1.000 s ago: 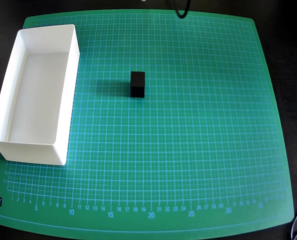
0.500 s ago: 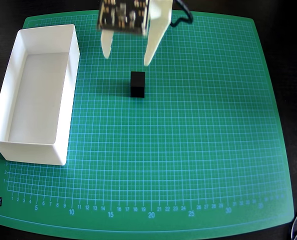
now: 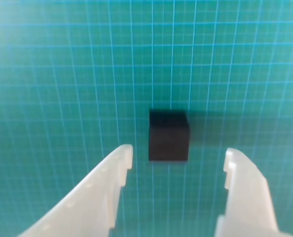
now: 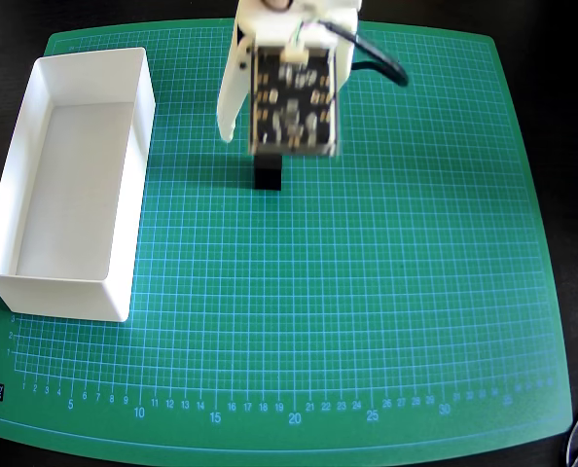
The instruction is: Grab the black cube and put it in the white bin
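Note:
The black cube [image 3: 168, 136] sits on the green grid mat, just ahead of my fingertips and in line with the gap between them. My gripper [image 3: 178, 152] is open, its two white fingers apart on either side and touching nothing. In the overhead view the cube [image 4: 268, 178] pokes out from under the arm's wrist [image 4: 291, 97] near the top middle of the mat. The white bin [image 4: 133, 224] stands empty at the mat's left edge, well left of the cube.
The green cutting mat [image 4: 415, 292] covers the table. A black cable [image 4: 381, 60] runs off the arm at the top. Dark table shows beyond the mat's edges.

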You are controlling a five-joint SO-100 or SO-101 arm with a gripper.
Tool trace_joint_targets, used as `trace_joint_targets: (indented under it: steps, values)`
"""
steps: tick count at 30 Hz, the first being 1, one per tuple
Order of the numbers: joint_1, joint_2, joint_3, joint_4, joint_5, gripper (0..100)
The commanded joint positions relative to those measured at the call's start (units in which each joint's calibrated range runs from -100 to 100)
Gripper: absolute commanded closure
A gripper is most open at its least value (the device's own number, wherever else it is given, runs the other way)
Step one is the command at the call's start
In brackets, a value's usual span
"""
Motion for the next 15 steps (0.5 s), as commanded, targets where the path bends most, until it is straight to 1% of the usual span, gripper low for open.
trace_joint_targets:
  steps: [1,15]
  values:
    - [-0.33,0.74,-2.14,-4.64,0.23,76]
    - [0.09,4.15,-2.14,-5.67,-0.03,76]
